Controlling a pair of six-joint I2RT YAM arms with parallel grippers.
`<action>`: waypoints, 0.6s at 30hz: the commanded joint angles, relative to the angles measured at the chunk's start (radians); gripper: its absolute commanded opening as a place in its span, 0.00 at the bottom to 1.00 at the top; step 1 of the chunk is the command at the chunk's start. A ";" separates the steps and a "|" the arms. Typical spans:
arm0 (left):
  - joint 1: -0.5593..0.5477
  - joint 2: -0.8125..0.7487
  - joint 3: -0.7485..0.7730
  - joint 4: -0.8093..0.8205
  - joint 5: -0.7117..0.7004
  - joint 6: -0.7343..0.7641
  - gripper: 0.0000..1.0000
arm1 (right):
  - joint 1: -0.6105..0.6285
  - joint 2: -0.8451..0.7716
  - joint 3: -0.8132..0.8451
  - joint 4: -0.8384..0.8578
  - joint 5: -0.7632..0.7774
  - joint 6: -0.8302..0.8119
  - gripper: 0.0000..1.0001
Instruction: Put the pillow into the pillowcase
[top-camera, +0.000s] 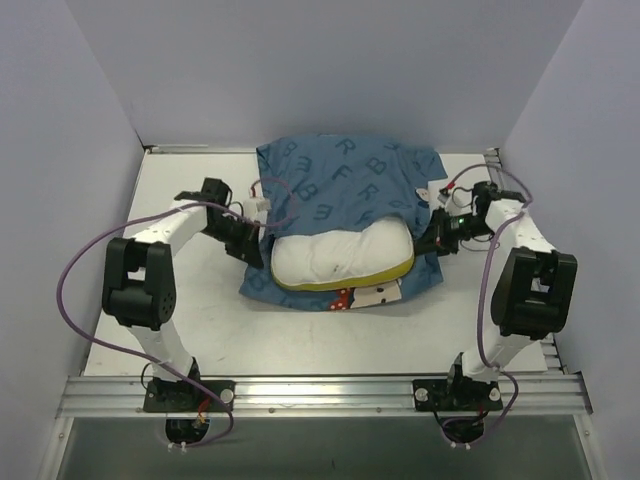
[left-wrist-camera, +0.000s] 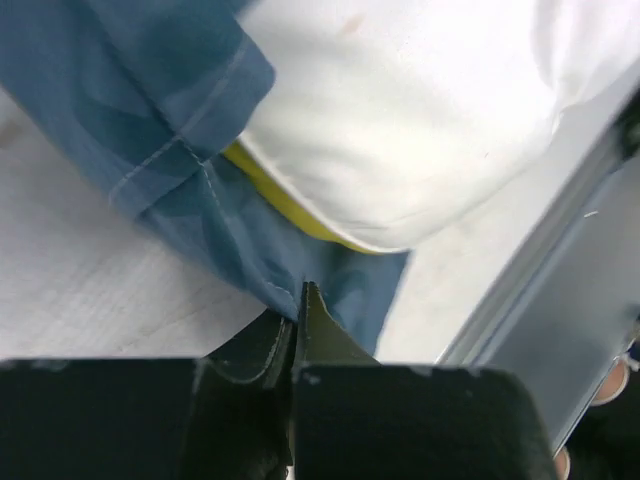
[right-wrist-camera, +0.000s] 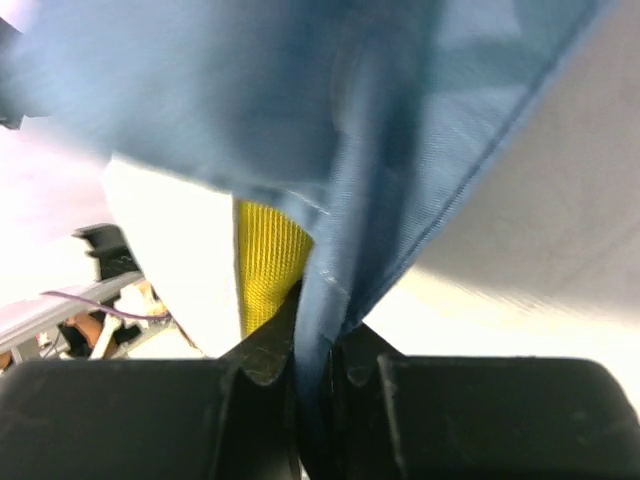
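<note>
The blue pillowcase (top-camera: 340, 180) lies flat in the middle of the table, its mouth toward the near edge. Out of that mouth bulges the white pillow (top-camera: 340, 255), its yellow band along the near rim; the far part is hidden inside. My left gripper (top-camera: 258, 250) is at the mouth's left corner, shut on the pillowcase hem (left-wrist-camera: 230, 250) right at its tips (left-wrist-camera: 300, 290), with the pillow (left-wrist-camera: 400, 120) just beyond. At the right corner my right gripper (top-camera: 432, 240) is shut on a fold of the pillowcase (right-wrist-camera: 300, 100), beside the yellow band (right-wrist-camera: 268, 260).
An aluminium rail (top-camera: 320, 385) runs along the table's near edge between the arm bases. Pale walls close in the left, right and back sides. Purple cables loop off both arms.
</note>
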 joint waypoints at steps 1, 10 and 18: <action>0.114 -0.178 0.236 -0.097 0.347 -0.050 0.00 | -0.072 -0.164 0.237 -0.208 -0.176 -0.072 0.00; 0.272 -0.309 0.712 0.426 0.479 -0.773 0.00 | -0.264 -0.268 0.929 -0.172 -0.286 0.099 0.00; 0.309 -0.251 1.041 0.919 0.344 -1.149 0.00 | -0.536 -0.232 1.068 0.896 -0.399 1.143 0.00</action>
